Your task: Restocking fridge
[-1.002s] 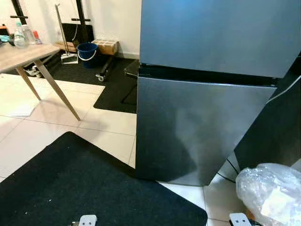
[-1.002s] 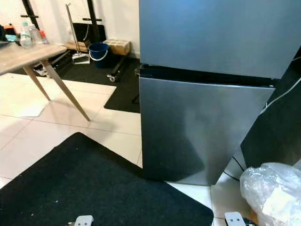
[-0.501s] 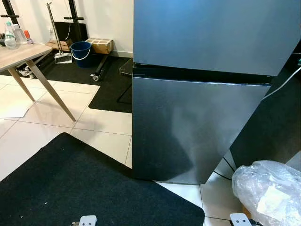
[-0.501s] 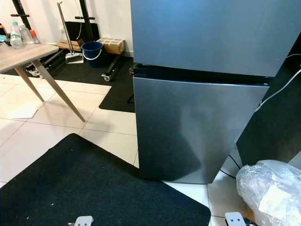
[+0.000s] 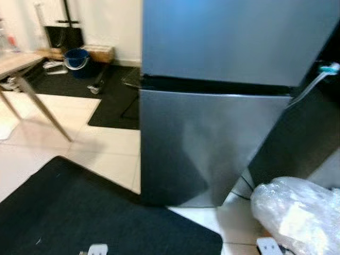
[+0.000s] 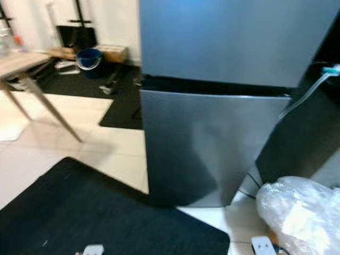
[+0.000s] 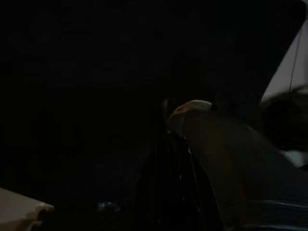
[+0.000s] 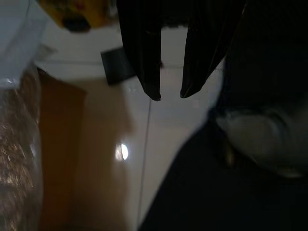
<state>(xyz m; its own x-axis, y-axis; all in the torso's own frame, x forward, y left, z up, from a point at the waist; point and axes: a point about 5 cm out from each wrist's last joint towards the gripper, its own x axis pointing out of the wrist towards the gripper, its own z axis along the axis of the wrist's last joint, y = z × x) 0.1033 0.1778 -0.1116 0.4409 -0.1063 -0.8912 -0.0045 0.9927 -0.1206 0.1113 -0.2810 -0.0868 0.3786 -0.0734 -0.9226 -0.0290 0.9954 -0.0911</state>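
Observation:
A tall grey fridge stands straight ahead with its upper door [image 5: 234, 37] and lower door [image 5: 212, 143] both closed, a dark gap between them. A crumpled clear plastic bag [image 5: 297, 212] with something pale inside lies on the floor at the lower right, beside the fridge. My right gripper [image 8: 169, 95] hangs low over the white tiles, open by a narrow gap, with nothing between its fingers. The clear plastic [image 8: 17, 144] and a brown box [image 8: 72, 159] lie close by it. My left gripper [image 7: 168, 192] hangs idle in deep shade.
A black mat [image 5: 79, 212] covers the floor in front of the fridge. A wooden table [image 5: 21, 61] stands at the far left, a blue bucket [image 5: 76, 57] by the back wall. A dark panel [image 5: 297, 138] and a white cable [image 5: 313, 85] flank the fridge's right side.
The whole picture has slid left and gone blurry, so the camera has turned right. The fridge doors stay closed and the bag fills more of the corner.

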